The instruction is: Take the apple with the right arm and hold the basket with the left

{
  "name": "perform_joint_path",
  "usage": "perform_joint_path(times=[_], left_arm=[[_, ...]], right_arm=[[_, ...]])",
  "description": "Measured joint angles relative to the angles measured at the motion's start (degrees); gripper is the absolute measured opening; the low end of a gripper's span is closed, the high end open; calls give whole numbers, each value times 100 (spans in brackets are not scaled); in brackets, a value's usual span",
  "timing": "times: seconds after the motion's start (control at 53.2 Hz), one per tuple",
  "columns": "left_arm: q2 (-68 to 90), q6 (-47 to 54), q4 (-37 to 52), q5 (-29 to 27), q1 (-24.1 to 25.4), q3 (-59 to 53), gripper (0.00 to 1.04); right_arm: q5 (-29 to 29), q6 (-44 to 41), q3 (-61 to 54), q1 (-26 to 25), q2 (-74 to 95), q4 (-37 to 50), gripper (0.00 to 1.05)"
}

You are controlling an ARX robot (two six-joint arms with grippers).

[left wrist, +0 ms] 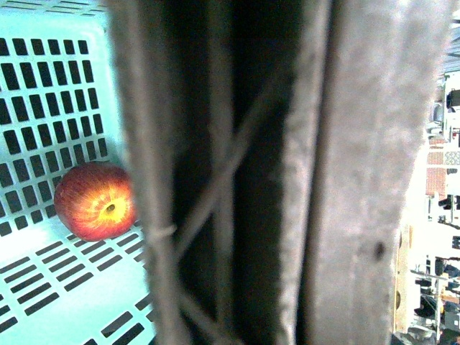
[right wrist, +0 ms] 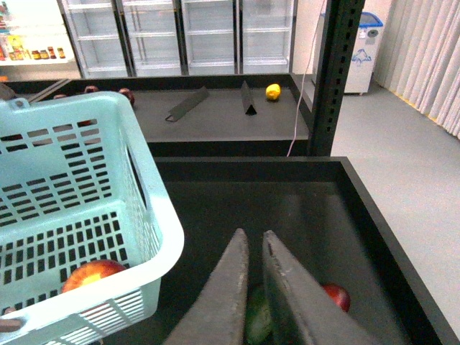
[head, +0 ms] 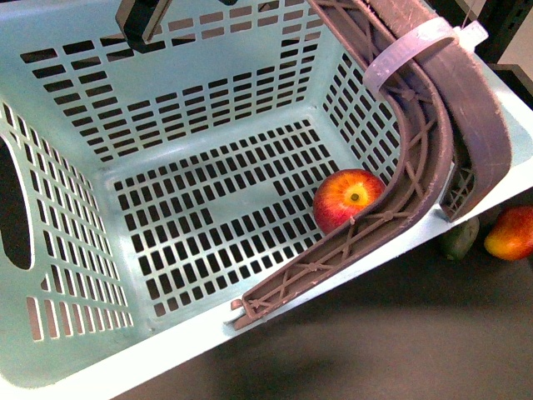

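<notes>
One apple [head: 350, 198] is lying inside basket [head: 166, 340], beside left end effector's fingers [head: 416, 179]; right end effector [right wrist: 254, 236] is hovering clenched, empty, outside basket; left end effector: cannot tell.

Surfaces noted: basket [head: 150, 350] is smooth pale mint plastic with a slight sheen. The left hand's fingers [head: 416, 167] are brown-mauve plastic, matt, outer face scuffed and rough. The zip tie [head: 408, 52] is translucent white plastic. The apple [head: 350, 198] has glossy, waxy skin. Under the right hand [right wrist: 254, 236], the counter [head: 358, 350] is dark and matt. The right hand's fingers [right wrist: 223, 302] are matt grey.
</notes>
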Motion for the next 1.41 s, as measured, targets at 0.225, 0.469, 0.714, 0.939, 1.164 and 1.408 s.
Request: perform_joint_path(times=[0.225,0.469,0.714,0.939,1.164,1.408], left_arm=[[0,13,0,0,0,0,15],[0,15,0,0,0,0,15],[0,15,0,-2,0,0,15],[44,-879,1064,-1652,-90,-164,15],[122,-1110,1082,-1961,356,-11,15],[216,-1606,807,-2267,925,-7,15]], right_arm=[[0,0,0,0,-2,0,56],[0,2,0,0,-2,0,97],[0,0,0,0,-2,0,96],[-11,0,0,0,-2,0,96],[2,0,0,0,-4,0,96],[2,0,0,0,-4,0,96]])
